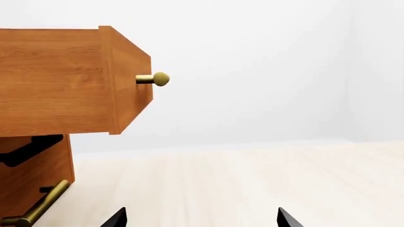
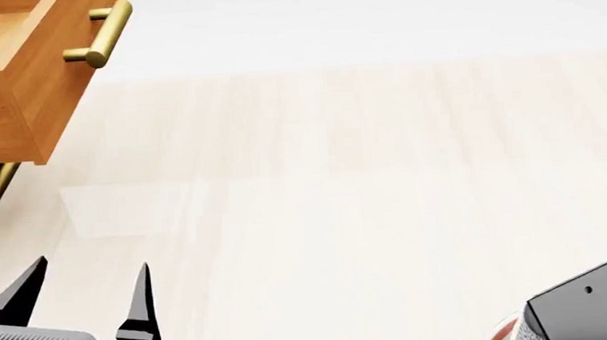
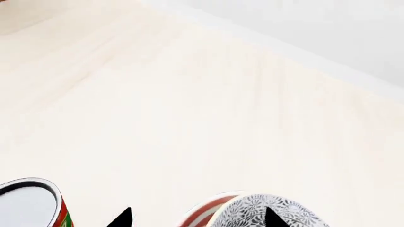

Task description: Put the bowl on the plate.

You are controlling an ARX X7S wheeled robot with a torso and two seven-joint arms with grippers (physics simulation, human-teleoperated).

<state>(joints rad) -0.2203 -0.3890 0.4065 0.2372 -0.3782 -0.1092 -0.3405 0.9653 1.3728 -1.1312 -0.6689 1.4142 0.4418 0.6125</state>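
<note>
The bowl (image 3: pixel 268 210), patterned in fine grey and white, sits at the near edge of the right wrist view with the red rings of the plate (image 3: pixel 200 213) showing just beside and partly behind it; whether the bowl already rests on the plate or only stands in front of it cannot be told from this sliver. The right gripper (image 3: pixel 196 217) hangs low over the pair, its two dark tips spread wide and closed on nothing, one tip falling across the bowl's patterned side. A red-labelled can (image 3: pixel 35 203) with a silver lid stands apart on the pale wooden table (image 3: pixel 189 104). In the head view only a scrap of red and white peeks out beside the right arm at the near right corner. The left gripper (image 2: pixel 88 293) idles at the near left, tips apart and empty, below a wooden cabinet (image 2: pixel 19 85) with an open drawer and brass handles. If the bowl is yet to be lifted, the step looks best done by taking its rim squarely between the tips, closing gently, raising it clear, then centring it inside the rings before letting go, well away from the can.
</note>
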